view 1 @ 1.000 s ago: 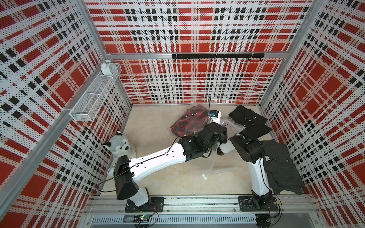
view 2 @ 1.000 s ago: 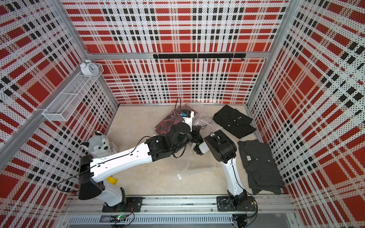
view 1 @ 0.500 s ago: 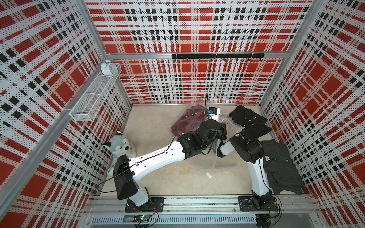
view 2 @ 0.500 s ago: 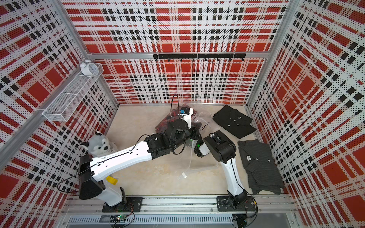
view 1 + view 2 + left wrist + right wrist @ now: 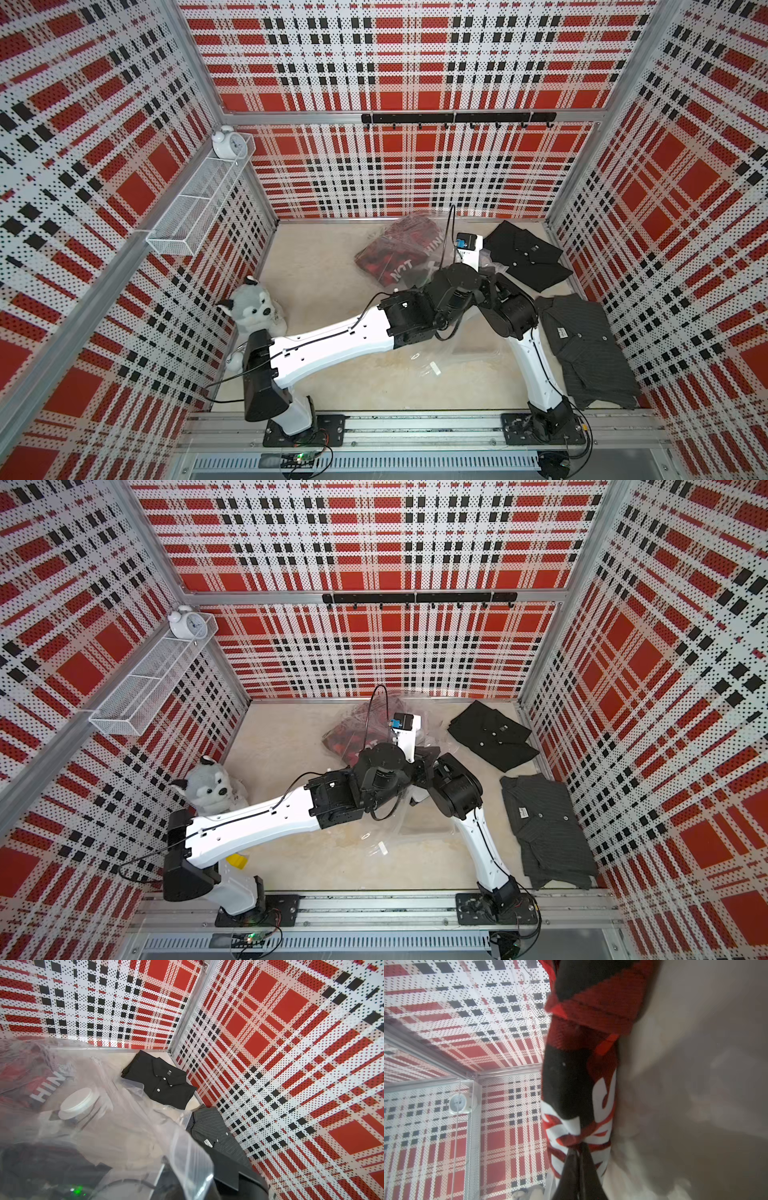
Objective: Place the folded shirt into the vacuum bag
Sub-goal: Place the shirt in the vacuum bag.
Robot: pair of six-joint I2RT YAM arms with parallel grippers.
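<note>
Here, the left arm [image 5: 332, 340] is stretched diagonally from its near-left base across the table [image 5: 324, 266], with the white forearm held high and the black wrist joints bent up over the vacuum bag [image 5: 453, 353]. The right arm [image 5: 528, 361] is raised from its near-right base with the elbow folded and the forearm turned toward the left arm, so the two wrists are seen overlapping in both top views. The right gripper [image 5: 578, 1155] is clamped on a bunched edge of the folded red shirt [image 5: 577, 1076], its dark fingertips pinched together on the white-lettered fabric. The left gripper is closed too. Its fingers are hidden behind crinkled film in the left wrist view, so what is pinched cannot be told. The bag is spread from mid-table toward the back wall, and its far part is draped over the shirt. Whether the shirt is fully inside cannot be told. The round white valve [image 5: 76, 1103] is seen on the film just beside the shirt's lettering, and the small white zip slider [image 5: 434, 368] at the bag's near end. A black polo [image 5: 525, 255] and a striped dark shirt [image 5: 582, 345] are seen lying by the right wall.
</note>
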